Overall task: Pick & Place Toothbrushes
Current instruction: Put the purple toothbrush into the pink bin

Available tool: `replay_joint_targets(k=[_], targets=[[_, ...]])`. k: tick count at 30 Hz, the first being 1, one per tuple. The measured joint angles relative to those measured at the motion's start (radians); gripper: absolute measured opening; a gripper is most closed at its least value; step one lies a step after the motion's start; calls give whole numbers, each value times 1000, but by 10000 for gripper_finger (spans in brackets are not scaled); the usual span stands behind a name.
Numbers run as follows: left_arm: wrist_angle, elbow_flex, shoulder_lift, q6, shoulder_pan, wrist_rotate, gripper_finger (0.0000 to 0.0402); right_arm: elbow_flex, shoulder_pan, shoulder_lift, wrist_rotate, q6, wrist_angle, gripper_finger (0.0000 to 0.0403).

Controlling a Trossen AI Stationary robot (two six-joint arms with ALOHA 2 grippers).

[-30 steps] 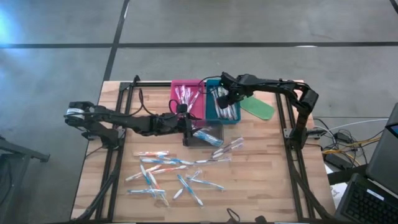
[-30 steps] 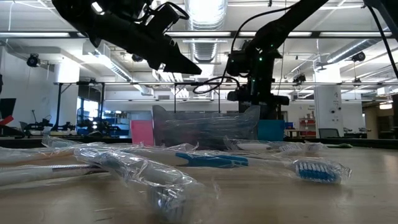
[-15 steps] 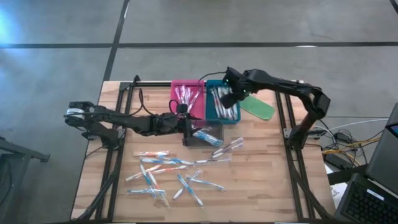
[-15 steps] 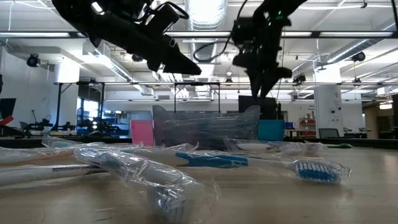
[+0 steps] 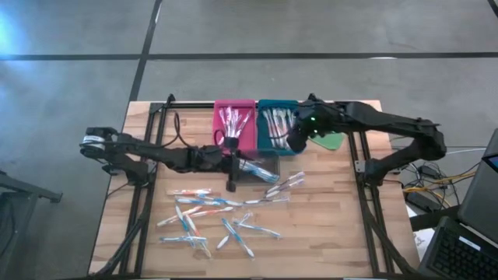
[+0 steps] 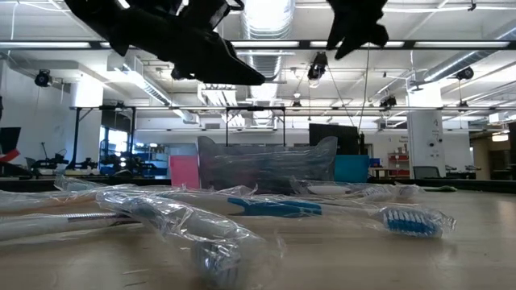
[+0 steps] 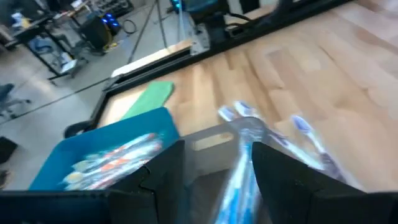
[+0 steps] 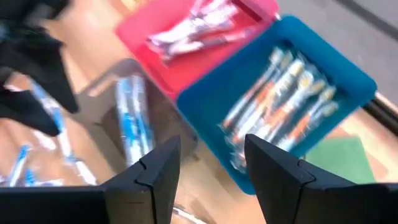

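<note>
Wrapped toothbrushes (image 5: 214, 214) lie loose on the near part of the wooden table. More fill the pink tray (image 5: 235, 124) and the blue tray (image 5: 276, 128), and blue ones (image 7: 245, 162) lie in the clear grey tray (image 5: 261, 173). My left gripper (image 5: 233, 165) hovers open over the grey tray's left end; in its wrist view the fingers (image 7: 165, 180) stand on either side of a blue brush below. My right gripper (image 5: 296, 140) is open and raised above the blue tray's near right corner, with nothing between its fingers (image 8: 273, 180).
A flat green oblong piece (image 5: 333, 140) lies right of the blue tray. The three trays sit close together at the table's far middle. The black frame rails (image 5: 354, 155) run along both sides. Bare wood lies right of the loose brushes.
My right gripper has risen from low over the blue tray to high above it and drawn toward the table's near edge, ending over the tray's near right corner.
</note>
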Motion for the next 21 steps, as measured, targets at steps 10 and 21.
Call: replay_joint_targets(k=[10,21], targets=[[-73,0,4,-106,-91,3,190,-1,64,-108,1,-40,24,195],[-72,35,118,-163,-133,2,190,-2,64,-112,0,-40,25,206]])
